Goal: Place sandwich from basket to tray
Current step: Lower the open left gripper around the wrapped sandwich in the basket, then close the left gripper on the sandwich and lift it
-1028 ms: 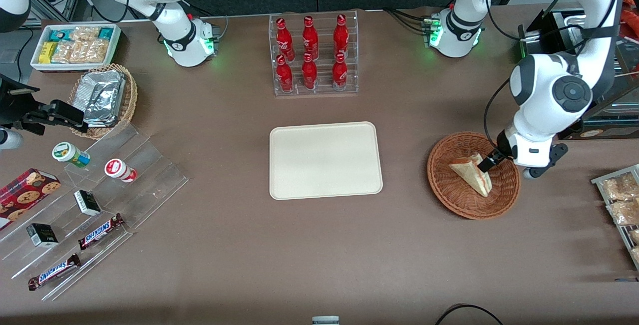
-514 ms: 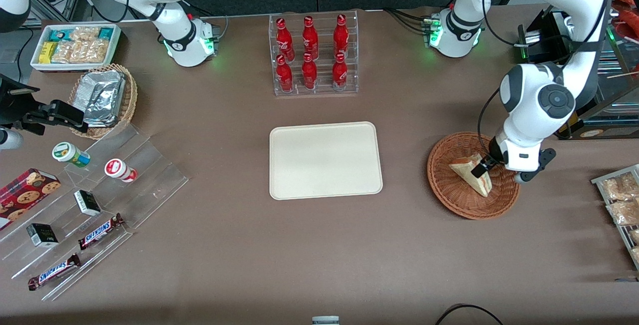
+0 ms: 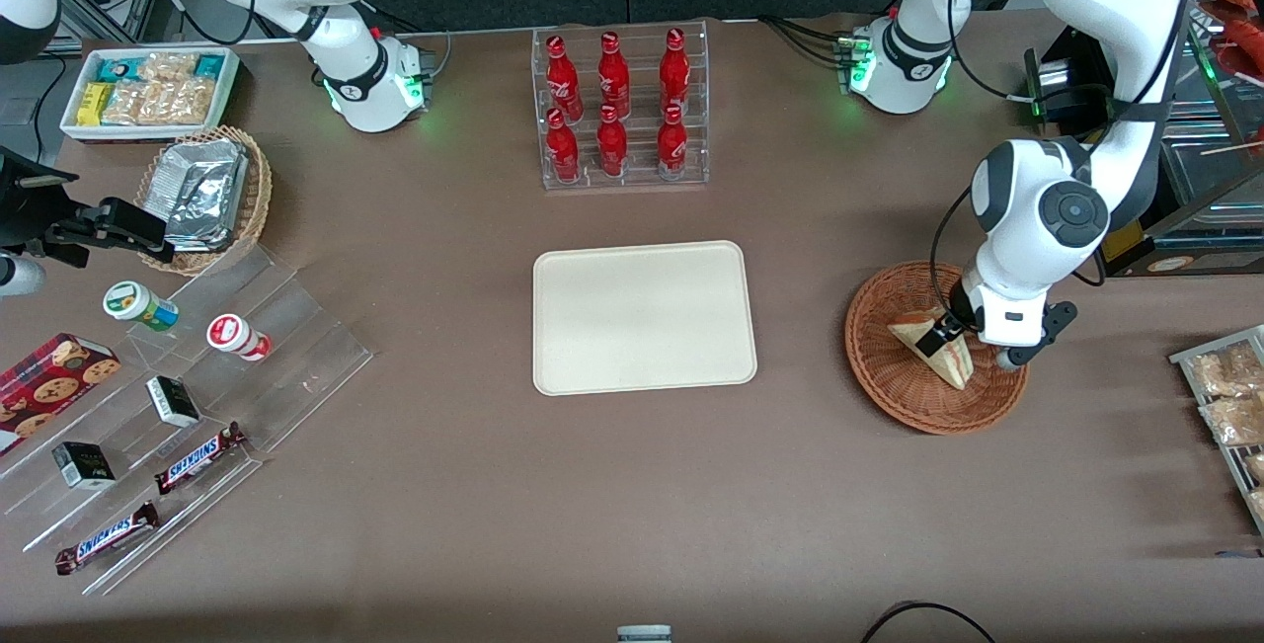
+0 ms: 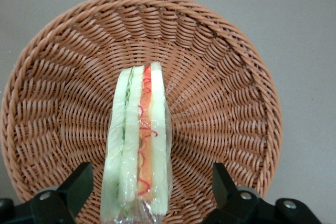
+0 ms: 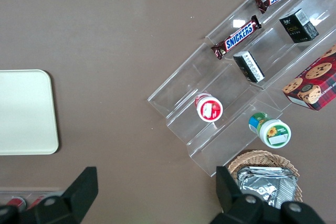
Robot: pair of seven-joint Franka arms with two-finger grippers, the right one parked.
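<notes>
A brown table (image 3: pixel 474 485) carries the tray (image 3: pixel 644 317), basket (image 3: pixel 884 381), bottle rack (image 3: pixel 622 110) and clear stepped stand (image 3: pixel 286 357).

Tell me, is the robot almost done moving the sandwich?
Not yet. Nothing looks done: the sandwich lies in the basket, and the tray has nothing on it. Right now the gripper is down over the basket, fingers open on either side of the sandwich, not pinching it. Left to do: close on it, lift it, carry it to the tray and let go.
</notes>
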